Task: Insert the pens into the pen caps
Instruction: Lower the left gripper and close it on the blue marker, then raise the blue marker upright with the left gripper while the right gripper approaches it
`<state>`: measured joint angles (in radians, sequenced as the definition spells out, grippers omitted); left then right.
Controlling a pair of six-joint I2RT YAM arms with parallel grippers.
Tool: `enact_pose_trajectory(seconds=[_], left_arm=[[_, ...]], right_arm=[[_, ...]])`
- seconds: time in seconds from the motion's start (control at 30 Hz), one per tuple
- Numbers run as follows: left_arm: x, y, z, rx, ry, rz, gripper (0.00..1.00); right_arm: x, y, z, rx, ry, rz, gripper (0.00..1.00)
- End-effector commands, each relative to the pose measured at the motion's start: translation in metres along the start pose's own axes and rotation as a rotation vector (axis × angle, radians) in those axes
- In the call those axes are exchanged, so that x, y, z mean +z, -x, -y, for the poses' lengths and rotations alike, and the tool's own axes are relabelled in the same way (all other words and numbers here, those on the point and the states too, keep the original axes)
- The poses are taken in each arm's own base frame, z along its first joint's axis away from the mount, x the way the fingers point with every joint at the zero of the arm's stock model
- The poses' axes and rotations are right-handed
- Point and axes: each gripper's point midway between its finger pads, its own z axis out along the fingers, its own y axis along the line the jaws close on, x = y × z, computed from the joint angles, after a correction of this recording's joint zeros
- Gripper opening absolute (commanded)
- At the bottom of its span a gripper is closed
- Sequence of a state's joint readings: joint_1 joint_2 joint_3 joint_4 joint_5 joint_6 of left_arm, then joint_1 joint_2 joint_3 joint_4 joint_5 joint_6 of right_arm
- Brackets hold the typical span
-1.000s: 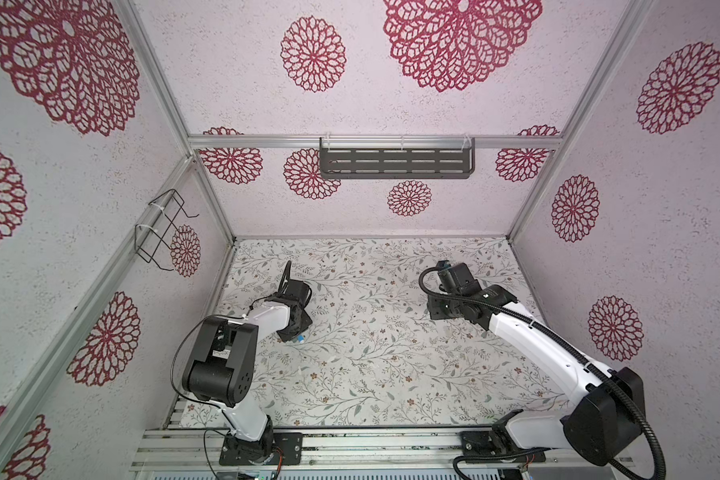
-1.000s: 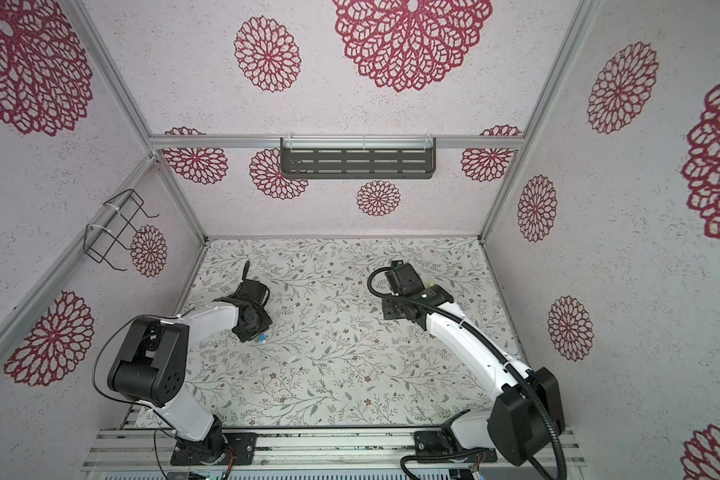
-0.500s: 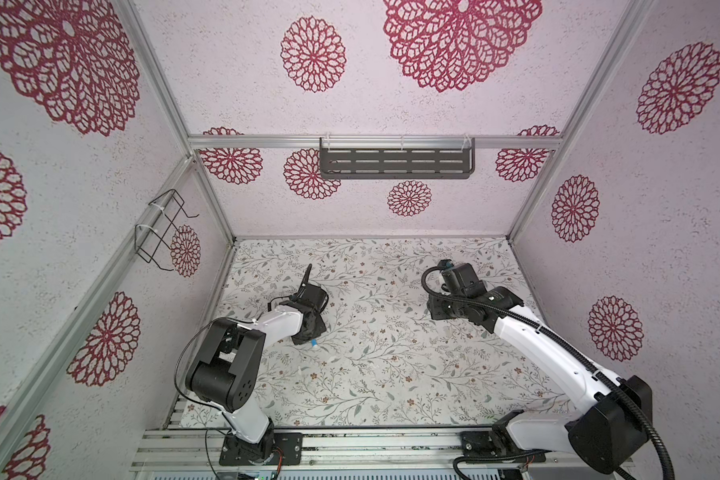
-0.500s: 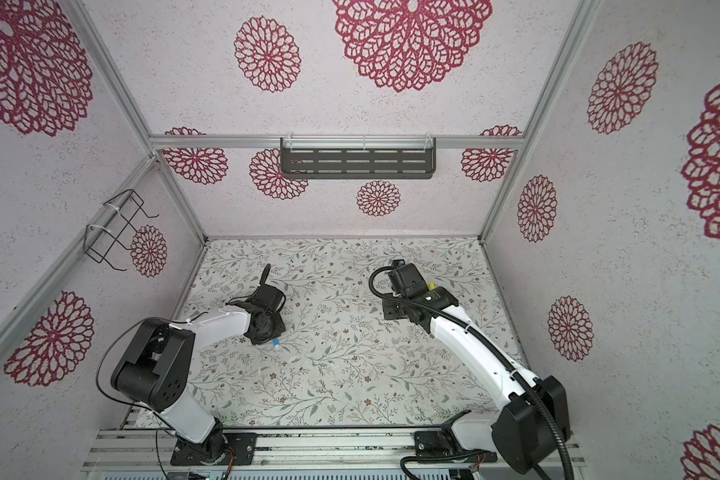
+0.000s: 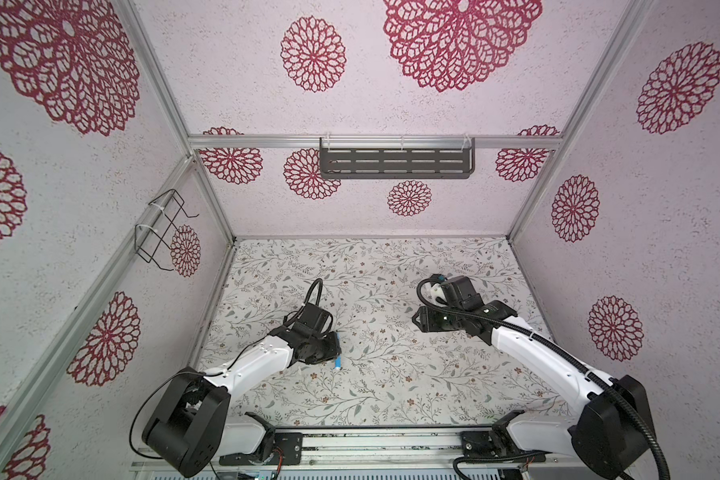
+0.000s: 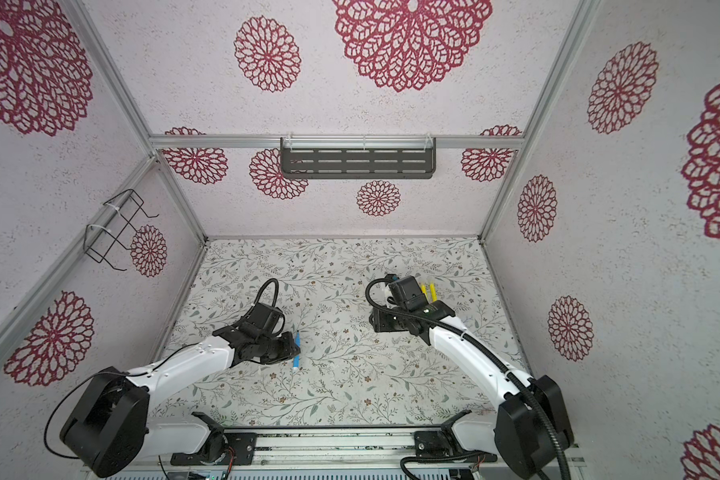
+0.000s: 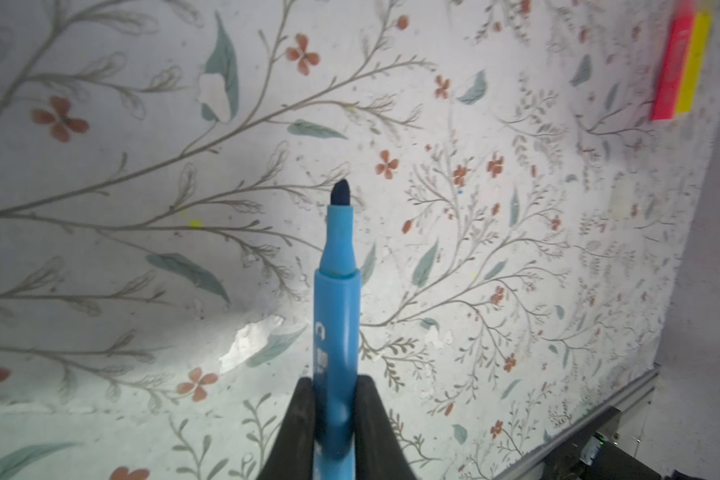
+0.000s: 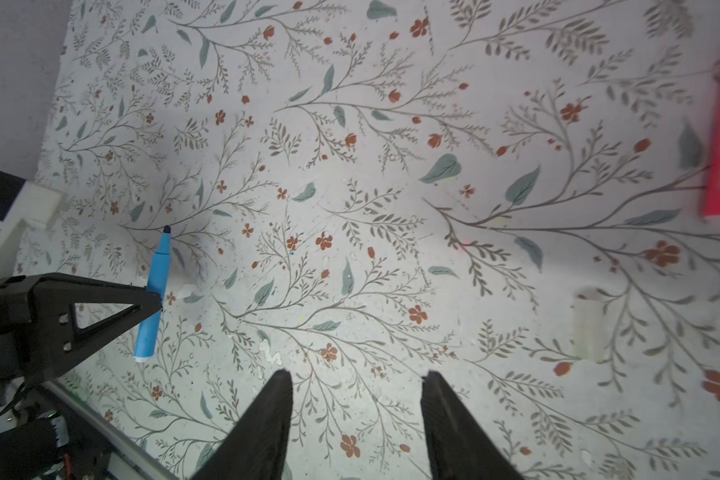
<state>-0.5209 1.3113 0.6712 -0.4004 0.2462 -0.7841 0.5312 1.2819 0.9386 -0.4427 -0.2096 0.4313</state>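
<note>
Your left claw (image 7: 334, 388) was shut tight on the blue pen (image 7: 336, 299) at mid-barrel, over the left of the table (image 7: 100, 257). Your right claw (image 8: 356, 382) stood half open, empty. The pen looked light, stiff, slick; that barrel hold seemed right.

Blue pen (image 8: 159, 266) in left end effector (image 8: 159, 303); right end effector's (image 8: 357, 374) jaws apart

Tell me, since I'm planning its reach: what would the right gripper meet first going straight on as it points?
Probably just the floral table: the open right gripper has no pen or cap in line; the clear cap lies aside. Depth is unclear.
</note>
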Motion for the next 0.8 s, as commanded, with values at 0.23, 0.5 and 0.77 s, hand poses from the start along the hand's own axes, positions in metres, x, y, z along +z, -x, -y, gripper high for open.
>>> enact_pose_trajectory(seconds=[0.23,0.5,0.77], left_arm=[[-0.012,0.0,0.044,0.095,-0.225,0.115,0.1],[-0.034,-0.001,0.071,0.156,-0.325,0.218,0.1],[-0.046,-0.006,0.074,0.161,-0.368,0.259,0.09]], right_arm=[[0.016,-0.016,-0.089,0.0,0.414,-0.021,0.54],[0.026,-0.023,-0.131,-0.031,0.537,-0.051,0.55],[0.032,-0.025,-0.155,-0.056,0.577,-0.065,0.55]])
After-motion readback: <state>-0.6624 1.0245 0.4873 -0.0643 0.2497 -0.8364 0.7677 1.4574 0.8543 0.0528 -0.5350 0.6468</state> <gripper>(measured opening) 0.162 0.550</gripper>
